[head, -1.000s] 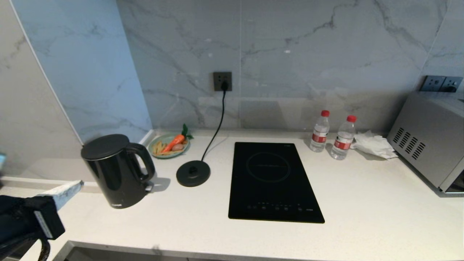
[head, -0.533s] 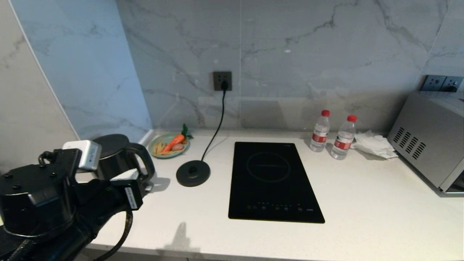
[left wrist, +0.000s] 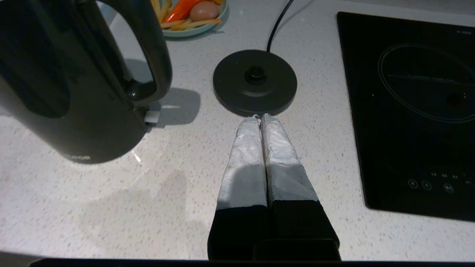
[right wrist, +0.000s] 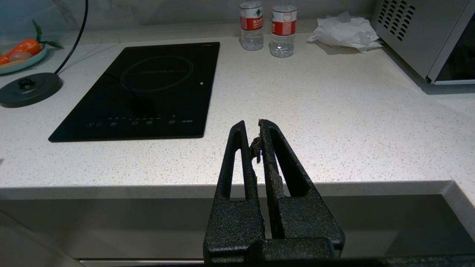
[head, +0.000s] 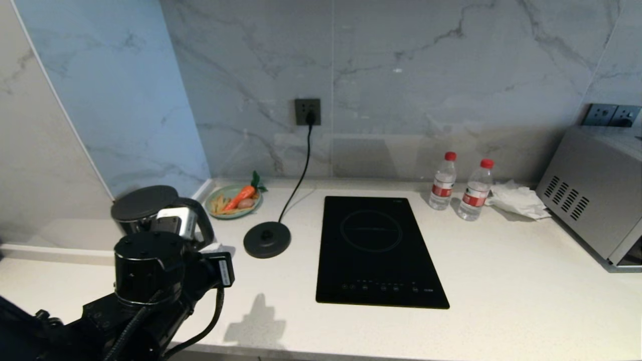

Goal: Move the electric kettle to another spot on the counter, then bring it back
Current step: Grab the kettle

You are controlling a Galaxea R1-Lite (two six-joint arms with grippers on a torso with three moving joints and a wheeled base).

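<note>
Left gripper (left wrist: 261, 118): fingers pressed together, empty, hovering over the counter (left wrist: 148, 200). Electric kettle (left wrist: 70, 81) stands just beside it, handle towards it, off its base disc (left wrist: 255, 82) directly ahead. Right gripper (right wrist: 252, 128) closed, parked at the counter's edge.

Electric kettle (left wrist: 74, 85): glossy black body, looks plastic, flat matt lid. Counter (head: 501, 281): white speckled stone, smooth, slight sheen. Hob (head: 376, 250): glossy black glass. Base disc (left wrist: 255, 81): matt black plastic. Left gripper (left wrist: 260, 118): fingers wrapped in rough silver-grey tape. Right gripper (right wrist: 252, 124): coarse-textured matt black. Wall (head: 401, 75): polished grey-veined marble.
</note>
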